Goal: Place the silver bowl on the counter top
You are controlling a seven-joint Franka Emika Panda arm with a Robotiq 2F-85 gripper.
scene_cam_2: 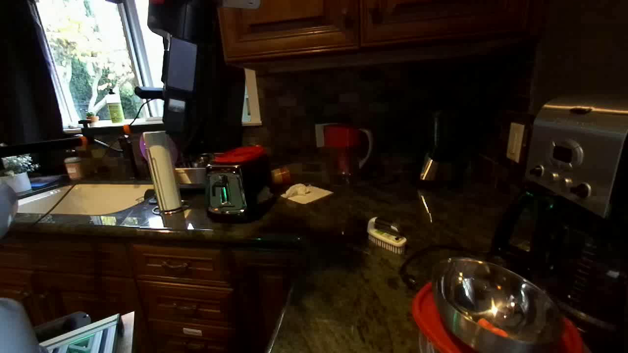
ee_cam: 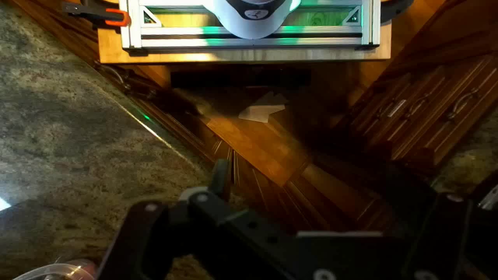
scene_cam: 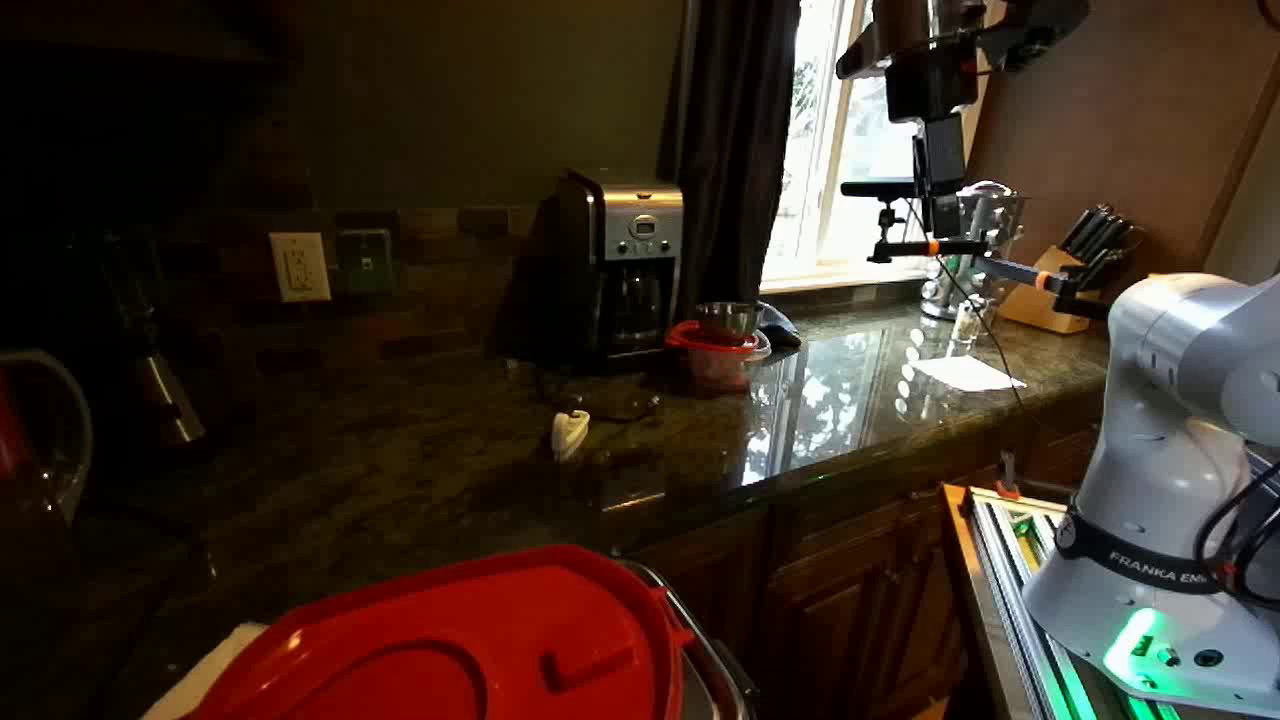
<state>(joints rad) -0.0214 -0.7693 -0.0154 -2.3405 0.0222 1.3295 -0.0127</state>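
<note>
The silver bowl (scene_cam_2: 495, 301) is shiny and sits on a red-rimmed clear container at the coffee maker's foot. It shows in both exterior views (scene_cam: 730, 318). A small orange-red patch shows inside it; I cannot tell whether it is an object or a reflection. In the wrist view the bowl is out of sight. The counter top (scene_cam_2: 338, 309) is dark, speckled, glossy stone over wooden cabinets, also in the wrist view (ee_cam: 74, 128). My gripper (ee_cam: 315, 179) is open, its fingers apart with nothing between them. It hangs high (scene_cam: 942, 205) (scene_cam_2: 174, 115), well away from the bowl.
The red-rimmed container (scene_cam: 718, 368) stands beside the coffee maker (scene_cam: 640, 235). A white brush (scene_cam_2: 386, 236) lies on the counter. A toaster (scene_cam_2: 228, 193) bears a red lid (scene_cam: 560, 610). A knife block (scene_cam: 1045, 295), red pitcher (scene_cam_2: 343, 139) and sink (scene_cam_2: 105, 196) stand further off.
</note>
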